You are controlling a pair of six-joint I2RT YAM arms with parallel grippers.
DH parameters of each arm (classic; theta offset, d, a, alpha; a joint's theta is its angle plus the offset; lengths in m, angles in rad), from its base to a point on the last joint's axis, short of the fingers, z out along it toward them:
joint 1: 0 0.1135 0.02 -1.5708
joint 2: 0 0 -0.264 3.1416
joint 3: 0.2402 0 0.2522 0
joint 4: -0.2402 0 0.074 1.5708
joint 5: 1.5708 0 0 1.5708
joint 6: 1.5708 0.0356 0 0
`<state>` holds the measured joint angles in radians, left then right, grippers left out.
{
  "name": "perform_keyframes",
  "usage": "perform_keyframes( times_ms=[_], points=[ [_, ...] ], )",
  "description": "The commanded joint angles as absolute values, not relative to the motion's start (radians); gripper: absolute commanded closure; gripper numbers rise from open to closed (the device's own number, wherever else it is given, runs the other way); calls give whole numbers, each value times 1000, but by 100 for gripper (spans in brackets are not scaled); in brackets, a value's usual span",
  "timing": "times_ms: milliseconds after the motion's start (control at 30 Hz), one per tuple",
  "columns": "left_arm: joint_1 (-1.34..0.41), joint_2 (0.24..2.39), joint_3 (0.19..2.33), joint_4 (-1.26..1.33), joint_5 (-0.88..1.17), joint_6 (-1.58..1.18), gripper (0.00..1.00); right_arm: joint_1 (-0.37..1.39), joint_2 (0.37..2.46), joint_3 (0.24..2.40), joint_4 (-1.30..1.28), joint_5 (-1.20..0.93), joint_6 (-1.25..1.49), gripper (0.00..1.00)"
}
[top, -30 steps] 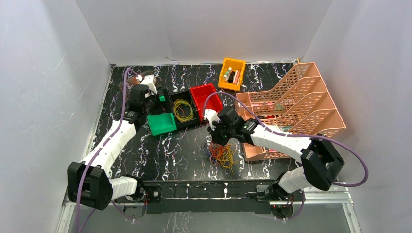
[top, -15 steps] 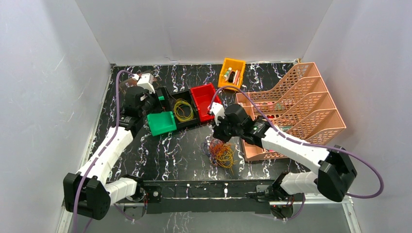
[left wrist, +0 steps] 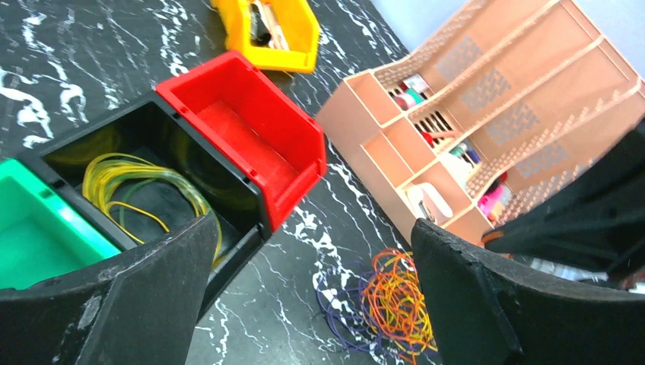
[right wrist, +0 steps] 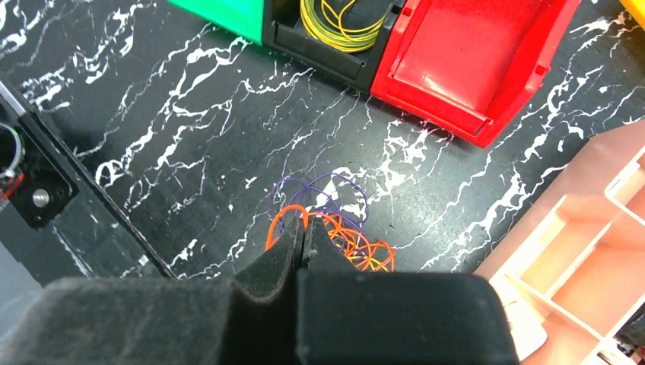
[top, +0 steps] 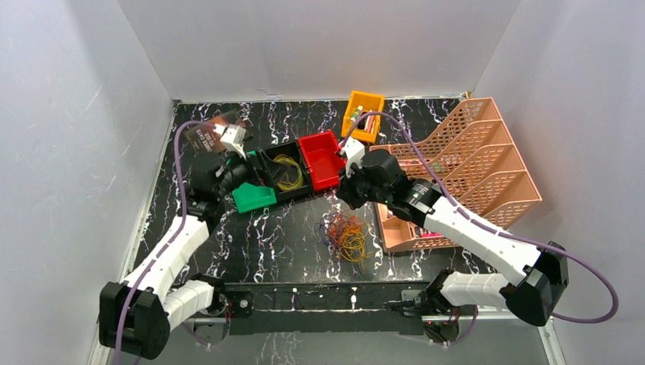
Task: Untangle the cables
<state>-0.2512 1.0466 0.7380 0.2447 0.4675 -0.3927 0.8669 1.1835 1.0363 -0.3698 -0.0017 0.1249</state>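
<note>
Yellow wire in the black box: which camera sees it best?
Left wrist: the yellow wire lies big and close in its black box. Right wrist crops it at the edge; top view shows it tiny.

The left end effector [left wrist: 313, 232] gapes wide over the black marbled tabletop [left wrist: 91, 46] — between its fingers is nothing; away from them lies the tangle of thin orange, yellow and purple looped cables [left wrist: 384, 300], near a red plastic bin [left wrist: 251, 137] and a black bin [left wrist: 194, 148] holding yellow wire loops [left wrist: 137, 186].
</note>
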Motion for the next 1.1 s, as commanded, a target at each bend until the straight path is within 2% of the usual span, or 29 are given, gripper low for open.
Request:
perform_keyframes(
  times_ms=[0, 400, 900, 1067],
  points=[
    [-295, 967, 562, 619, 582, -460, 2, 863, 1159, 1101, -381, 58, 219, 100],
    [-639, 1018, 485, 738, 466, -307, 2, 844, 1122, 1103, -377, 137, 284, 100],
    [-847, 1306, 507, 990, 307, -276, 2, 838, 1105, 1108, -362, 82, 309, 100],
    [-861, 1391, 523, 1039, 287, -282, 9, 838, 1103, 1122, -362, 66, 317, 100]
  ],
)
